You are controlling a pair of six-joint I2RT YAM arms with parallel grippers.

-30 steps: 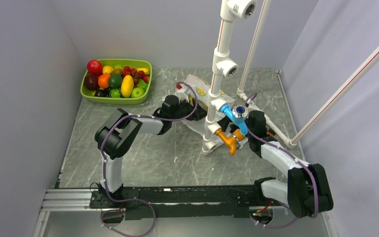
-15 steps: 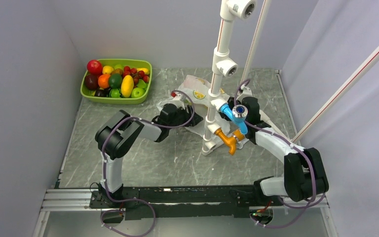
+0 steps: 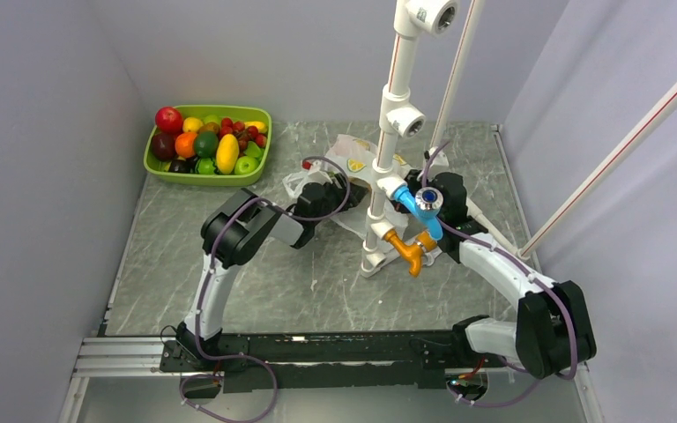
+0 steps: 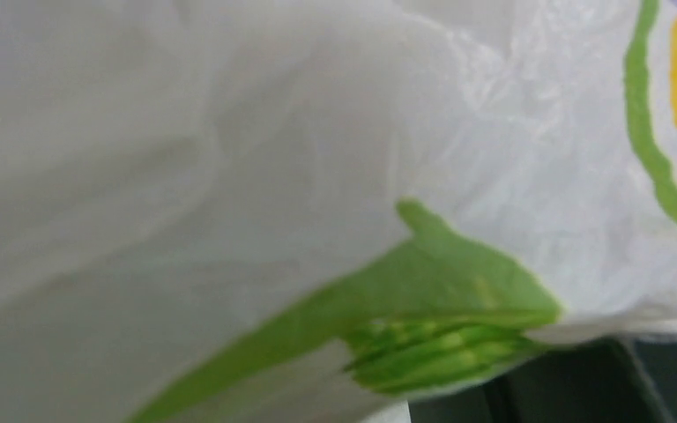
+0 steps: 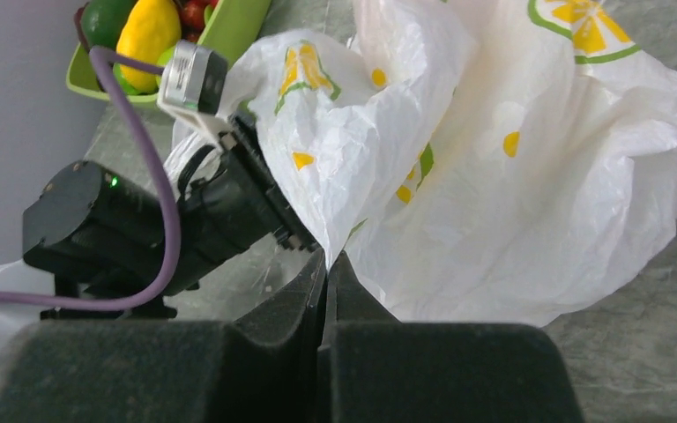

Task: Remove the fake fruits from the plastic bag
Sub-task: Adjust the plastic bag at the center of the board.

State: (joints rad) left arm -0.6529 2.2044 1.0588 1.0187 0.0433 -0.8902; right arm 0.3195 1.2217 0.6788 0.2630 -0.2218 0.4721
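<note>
The plastic bag (image 3: 353,160), white film with lemon slices and green leaves, lies crumpled behind the pipe stand. My right gripper (image 5: 328,260) is shut on a fold of the plastic bag (image 5: 511,176), with film running down between the tips; in the top view my right gripper (image 3: 407,183) is partly behind the stand. My left gripper (image 3: 333,191) is pushed into the bag's left side, its fingers covered by film. Bag film (image 4: 317,132) fills most of the left wrist view. A red spot (image 3: 307,165) shows at the bag's left edge; the fake fruits are otherwise hidden.
A lime-green tray (image 3: 267,132) holding several other fruits stands at the back left, its corner (image 5: 242,26) also in the right wrist view. A white pipe stand (image 3: 379,225) with blue and orange fittings rises mid-table between the arms. Grey walls close in on the left, back and right.
My right gripper went from open to shut on the bag's edge. The left arm reached lower into the bag, and the bag bunched up and shifted slightly left.
</note>
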